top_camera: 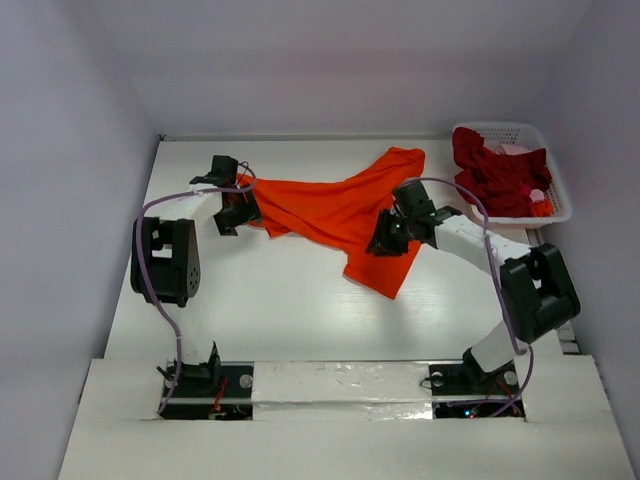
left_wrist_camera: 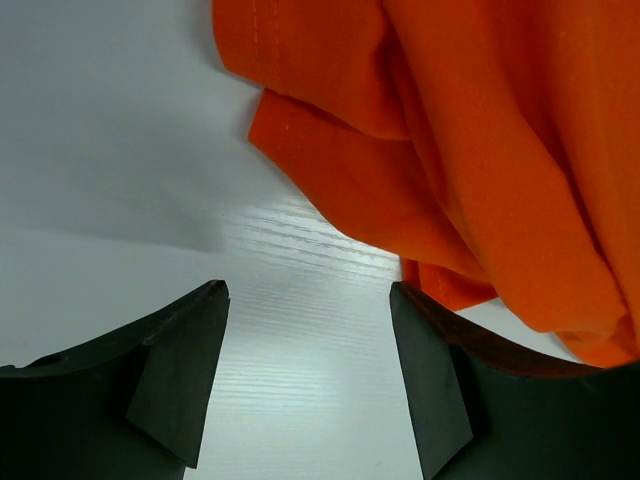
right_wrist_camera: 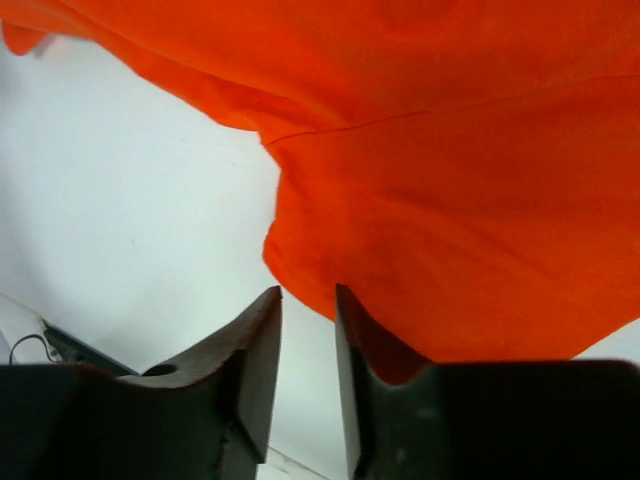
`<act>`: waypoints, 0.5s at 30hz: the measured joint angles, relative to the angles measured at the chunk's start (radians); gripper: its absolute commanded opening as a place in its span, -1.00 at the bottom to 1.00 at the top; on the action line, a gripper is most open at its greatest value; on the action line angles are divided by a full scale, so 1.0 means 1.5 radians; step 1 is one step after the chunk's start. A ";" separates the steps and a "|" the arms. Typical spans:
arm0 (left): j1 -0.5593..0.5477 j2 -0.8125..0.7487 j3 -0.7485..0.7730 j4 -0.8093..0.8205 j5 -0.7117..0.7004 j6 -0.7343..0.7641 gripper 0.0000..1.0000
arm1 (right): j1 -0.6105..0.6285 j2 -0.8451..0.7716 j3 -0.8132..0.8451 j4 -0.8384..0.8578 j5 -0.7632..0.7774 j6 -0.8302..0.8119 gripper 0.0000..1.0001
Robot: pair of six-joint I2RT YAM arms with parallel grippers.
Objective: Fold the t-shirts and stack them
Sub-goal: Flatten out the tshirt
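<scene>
A bright orange t-shirt [top_camera: 340, 215] lies crumpled and stretched across the middle of the table. My left gripper [top_camera: 238, 208] is at its left end. In the left wrist view my left gripper [left_wrist_camera: 308, 288] is wide open with only bare table between the jaws, and the orange t-shirt [left_wrist_camera: 470, 150] lies just ahead and beneath the right finger [left_wrist_camera: 440, 390]. My right gripper [top_camera: 385, 240] is over the shirt's right part. In the right wrist view my right gripper [right_wrist_camera: 308, 292] has its jaws narrowly apart and empty, and the orange t-shirt [right_wrist_camera: 450, 200] lies beneath the right finger.
A white lattice basket [top_camera: 500, 128] stands at the back right. It holds dark red shirts [top_camera: 495, 172] and a pinkish one [top_camera: 516, 150]. White walls close in the table on the left, back and right.
</scene>
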 measured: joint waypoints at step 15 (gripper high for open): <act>-0.006 0.030 0.010 0.017 -0.034 0.000 0.41 | 0.005 -0.065 -0.043 0.026 -0.010 0.022 -0.10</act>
